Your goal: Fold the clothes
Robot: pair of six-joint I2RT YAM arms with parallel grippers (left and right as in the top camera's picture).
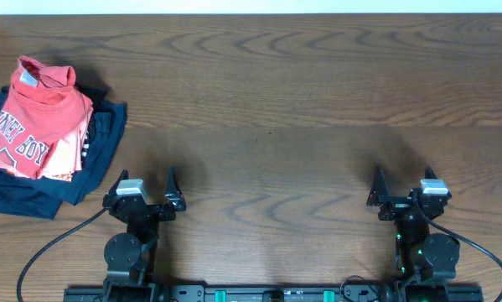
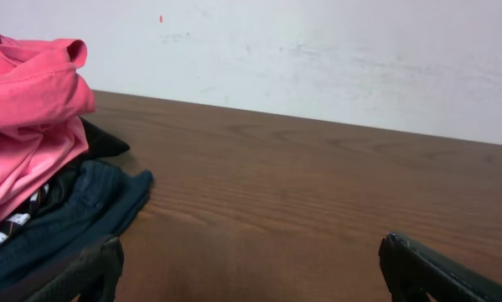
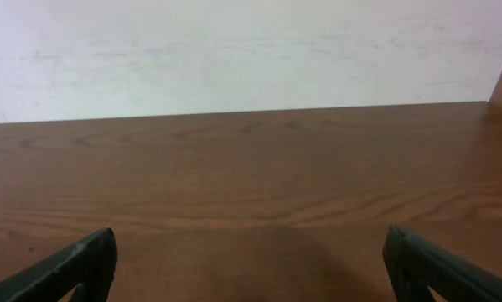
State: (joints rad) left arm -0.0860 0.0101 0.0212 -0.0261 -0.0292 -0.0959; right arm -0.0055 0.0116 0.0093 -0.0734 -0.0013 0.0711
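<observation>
On my far left, the coral-red t-shirt (image 1: pixel 34 113) sits at the left end of the table (image 1: pixel 276 92), toward the far edge. It lies on top of a small heap, loosely bunched, with its white and dark chest lettering and star facing up and a white label showing at the collar. A paler salmon-pink garment (image 1: pixel 64 158) peeks out from under its right edge. Below both lie the navy garments (image 1: pixel 95 164), which spread out past the shirt toward the near side and the right.

The left wrist camera shows the same heap from low down. The red shirt (image 2: pixel 24 101) fills the upper left corner, and the dark cloth (image 2: pixel 91 210) under it spills onto the wood.

The left hand (image 1: pixel 146 188) is near the table's front edge, close to the near right corner of the navy cloth and touching no fabric. Its fingers (image 2: pixel 83 277) are spread wide with only bare wood between them, so it is holding nothing.

Moving right, the middle of the table is plain wood grain, and a pale wall (image 2: pixel 318 59) stands behind it.

At the right, the right hand (image 1: pixel 404 188) is also near the front edge, well apart from the clothes. Its fingers (image 3: pixel 75 264) are spread just as wide, and its own camera shows only tabletop and wall between them. It grips nothing.
</observation>
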